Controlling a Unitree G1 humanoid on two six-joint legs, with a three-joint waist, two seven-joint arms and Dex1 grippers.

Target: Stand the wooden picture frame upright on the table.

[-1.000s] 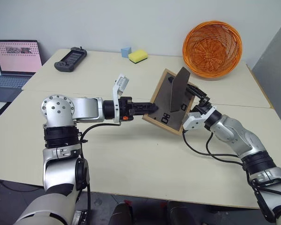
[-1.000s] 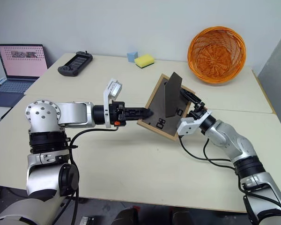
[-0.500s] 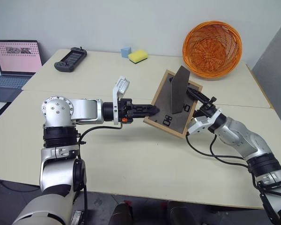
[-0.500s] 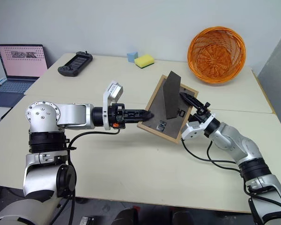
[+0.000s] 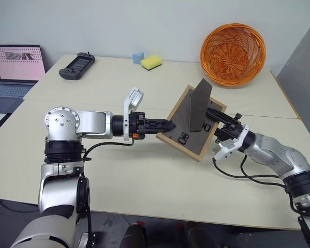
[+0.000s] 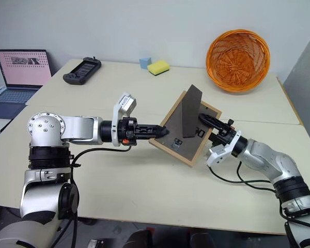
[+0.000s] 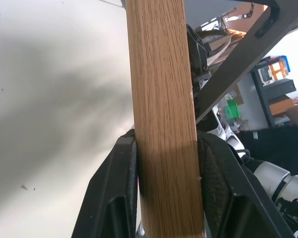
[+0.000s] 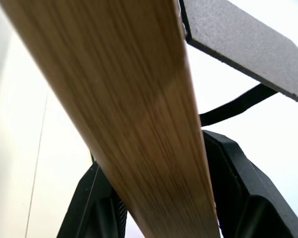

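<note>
The wooden picture frame [image 5: 195, 124] hangs tilted above the pale desk [image 5: 144, 170], dark back panel up, its prop leg [image 5: 198, 106] swung out. The left hand [image 5: 167, 125] pinches the frame's left edge. The right hand [image 5: 219, 118], which a second ago sat further up the frame's right side, has drawn back toward the robot and narrowed, its fingers now straddling the right edge. The frame has shifted slightly; I judge it nearly ready to be set down on its leg
</note>
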